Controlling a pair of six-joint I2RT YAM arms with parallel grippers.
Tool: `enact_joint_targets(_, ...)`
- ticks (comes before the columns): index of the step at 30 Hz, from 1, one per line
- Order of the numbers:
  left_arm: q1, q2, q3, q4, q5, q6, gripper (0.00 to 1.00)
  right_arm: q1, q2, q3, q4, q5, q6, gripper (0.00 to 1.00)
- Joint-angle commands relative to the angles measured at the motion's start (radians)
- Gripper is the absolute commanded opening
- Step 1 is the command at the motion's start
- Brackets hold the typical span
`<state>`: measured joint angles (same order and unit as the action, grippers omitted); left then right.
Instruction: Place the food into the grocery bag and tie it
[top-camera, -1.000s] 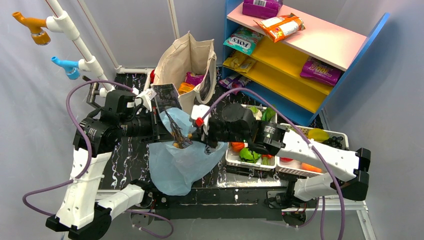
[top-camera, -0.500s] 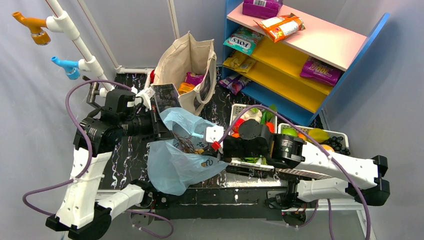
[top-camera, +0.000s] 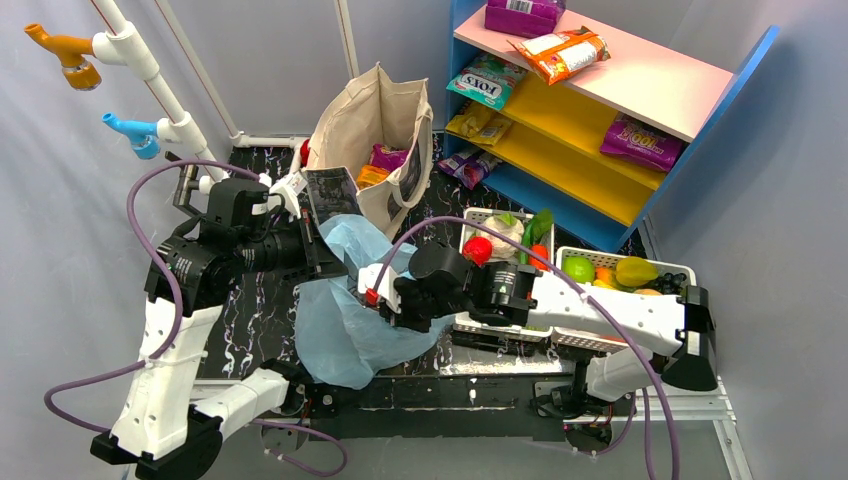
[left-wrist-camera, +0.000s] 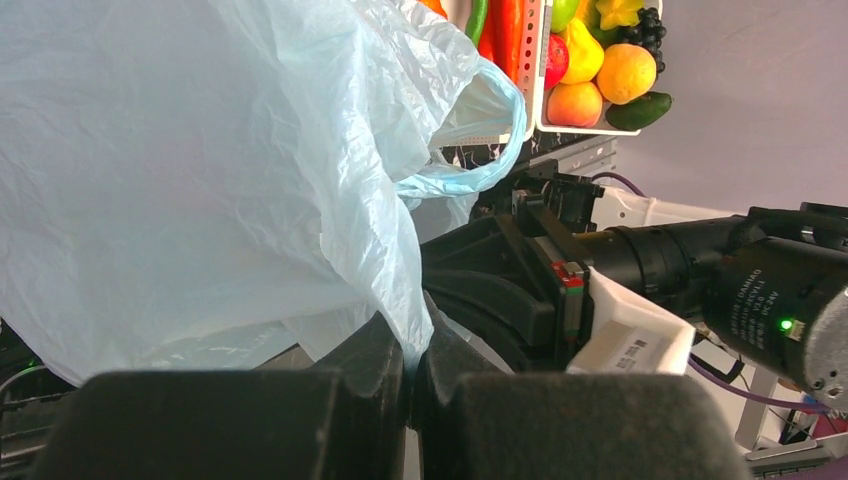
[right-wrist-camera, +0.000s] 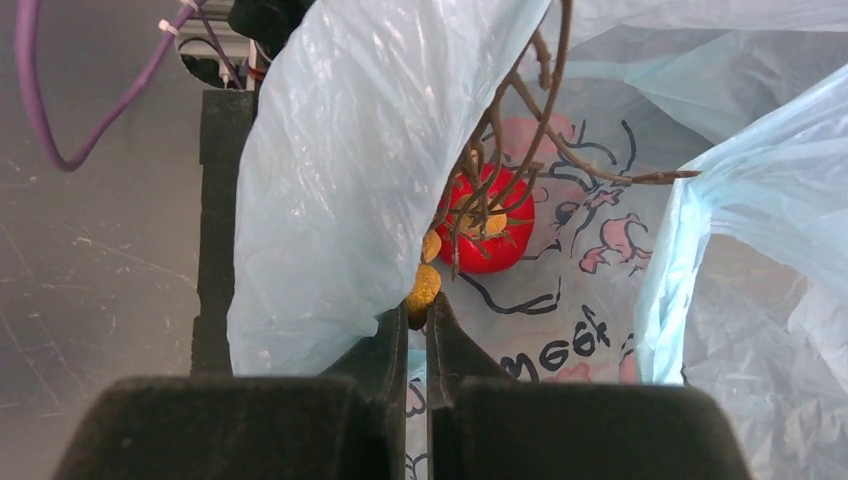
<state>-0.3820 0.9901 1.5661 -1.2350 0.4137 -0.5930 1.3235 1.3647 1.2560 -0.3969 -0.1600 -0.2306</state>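
**A:** Where is the bag, and what is in it?

**B:** The thin, crinkly, light-blue plastic carrier bag lies on the black marbled counter between the 2 arms, with its mouth held up. Inside are 1 round red fruit and 1 bunch of small brown balls on twigs, touching each other.

**A:** What are the fingers doing?

**B:** The left fingers are pressed together on a fold of the bag's rim. The right fingers are clamped on the rim at the other side of the mouth.

**A:** What could go wrong?

**B:** The film looks slippery and weak. If the arms pull apart too hard, it may tear or slide out of a pinch. The stiff twigs could snag or pierce it. If either side lets go, the mouth will probably collapse, and the next food could land outside.

**A:** How many of each thing?

**B:** There is 1 blue bag, with 2 foods inside and 1 handle loop showing. Beside it are 2 white slatted baskets of produce. Behind stand 1 beige canvas tote and 1 blue shelf unit with snack packets.
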Motion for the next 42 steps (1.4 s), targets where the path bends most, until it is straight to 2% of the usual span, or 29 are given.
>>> enact_joint_targets(1,-0.005,-0.007,0.02,0.001,-0.003,-0.004,0.0,0.005,0.052,0.1,-0.014,0.039,-0.027,0.25)
enact_joint_targets(2,-0.004,-0.009,0.015,0.004,-0.001,-0.006,0.0,0.005,0.077,0.138,-0.034,0.063,-0.012,0.53)
enact_joint_targets(3,-0.004,-0.01,0.01,0.006,0.001,-0.007,0.0,0.005,0.099,0.189,-0.067,0.085,-0.004,0.76)
enact_joint_targets(4,-0.005,-0.012,0.008,0.007,0.002,-0.006,0.0,0.005,0.12,0.237,-0.1,0.103,-0.003,0.79)
enact_joint_targets(8,-0.005,-0.016,0.001,0.005,-0.002,-0.005,0.0,0.005,0.124,0.351,-0.154,0.154,0.008,0.83)
enact_joint_targets(13,-0.005,-0.013,0.002,0.001,-0.007,-0.001,0.0,0.005,0.018,0.29,-0.061,0.229,0.042,0.85)
enact_joint_targets(17,-0.005,-0.016,0.006,-0.007,-0.016,0.005,0.0,-0.008,-0.072,0.196,-0.025,0.368,0.165,0.85)
enact_joint_targets(23,-0.005,-0.021,-0.011,0.001,-0.006,0.007,0.0,-0.048,-0.158,0.082,-0.011,0.373,0.278,0.79)
enact_joint_targets(26,-0.004,-0.031,-0.018,0.008,0.01,0.013,0.0,-0.054,-0.154,0.072,0.006,0.423,0.282,0.74)
enact_joint_targets(29,-0.004,-0.046,-0.031,-0.005,0.014,0.023,0.0,-0.071,-0.134,0.062,0.047,0.418,0.268,0.74)
enact_joint_targets(34,-0.005,-0.085,-0.071,-0.023,0.011,0.028,0.0,-0.107,0.015,0.152,0.037,0.445,0.287,0.8)
enact_joint_targets(38,-0.005,-0.114,-0.095,-0.03,0.001,0.023,0.0,-0.116,0.133,0.252,0.023,0.424,0.266,0.8)
enact_joint_targets(40,-0.004,-0.126,-0.103,-0.031,-0.003,0.021,0.0,-0.118,0.172,0.285,0.026,0.408,0.246,0.73)
enact_joint_targets(42,-0.005,-0.138,-0.106,-0.045,-0.011,0.022,0.0,-0.12,0.193,0.312,0.029,0.418,0.234,0.52)
